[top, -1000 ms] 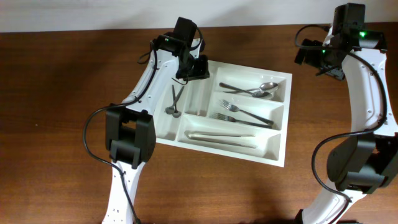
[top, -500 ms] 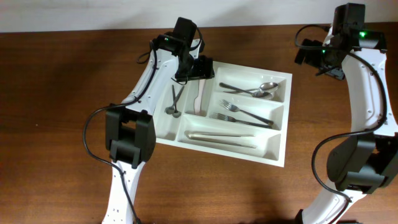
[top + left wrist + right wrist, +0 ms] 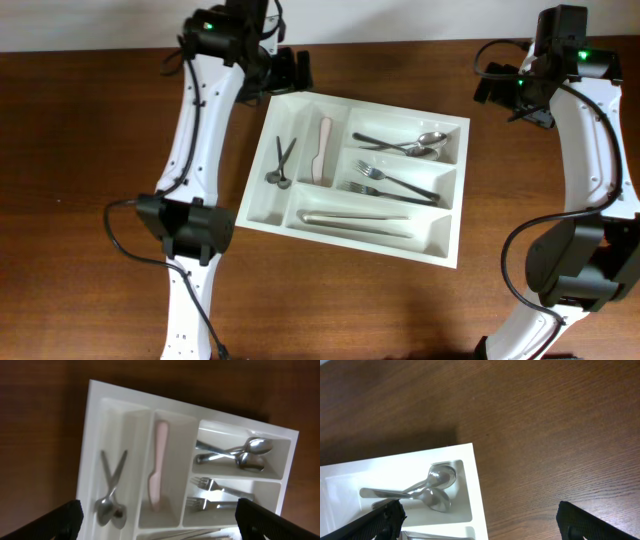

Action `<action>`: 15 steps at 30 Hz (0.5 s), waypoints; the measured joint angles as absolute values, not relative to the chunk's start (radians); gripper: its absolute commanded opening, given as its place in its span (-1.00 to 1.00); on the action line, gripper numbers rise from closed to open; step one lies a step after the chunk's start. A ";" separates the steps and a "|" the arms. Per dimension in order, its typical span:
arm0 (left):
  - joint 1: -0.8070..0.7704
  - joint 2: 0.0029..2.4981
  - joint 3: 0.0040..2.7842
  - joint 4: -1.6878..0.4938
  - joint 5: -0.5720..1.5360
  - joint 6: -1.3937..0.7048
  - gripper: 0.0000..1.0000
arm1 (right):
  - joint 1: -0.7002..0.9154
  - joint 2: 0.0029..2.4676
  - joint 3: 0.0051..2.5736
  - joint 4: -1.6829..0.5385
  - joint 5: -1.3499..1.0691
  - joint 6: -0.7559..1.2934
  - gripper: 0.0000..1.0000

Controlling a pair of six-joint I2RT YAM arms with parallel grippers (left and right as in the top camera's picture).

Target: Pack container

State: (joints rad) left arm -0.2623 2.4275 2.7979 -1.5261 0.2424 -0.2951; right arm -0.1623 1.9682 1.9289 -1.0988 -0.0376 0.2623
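Wood table (image 3: 90, 200): one tray (image 3: 260, 205), one pink knife (image 3: 322, 150); left claw (image 3: 160, 517), right claw (image 3: 480, 517) wide.

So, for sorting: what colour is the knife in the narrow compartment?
Pale pink knife, clearest in the left wrist view.

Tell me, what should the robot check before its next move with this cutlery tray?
1. The left gripper is open and empty: ok.
2. The left gripper is clear of the cutlery tray, beyond its far edge: ok.
3. The pink knife lies inside its narrow compartment: ok.
4. The small spoons lie inside the outer narrow compartment: ok.
5. The right gripper is open and empty: ok.
6. More utensils waiting to be packed: cannot tell.
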 measured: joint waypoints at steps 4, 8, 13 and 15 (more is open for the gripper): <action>-0.251 2.428 2.902 -1.626 0.119 -0.295 0.99 | -0.162 1.969 1.929 -1.098 -0.038 0.262 0.97; -0.220 2.428 2.960 -1.683 -0.013 -0.295 0.99 | -0.162 1.969 1.929 -1.098 -0.038 0.263 0.97; -0.190 2.428 2.966 -1.684 -0.085 -0.295 0.99 | -0.162 1.969 1.929 -1.099 -0.038 0.262 0.97; -0.189 2.428 2.966 -1.684 -0.107 -0.295 0.99 | -0.162 1.969 1.929 -1.098 -0.038 0.262 0.97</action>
State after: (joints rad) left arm -0.1894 2.4275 2.9662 -1.6836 -0.1074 -0.2955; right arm -0.1623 1.9686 1.9293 -1.0985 -0.0376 0.2619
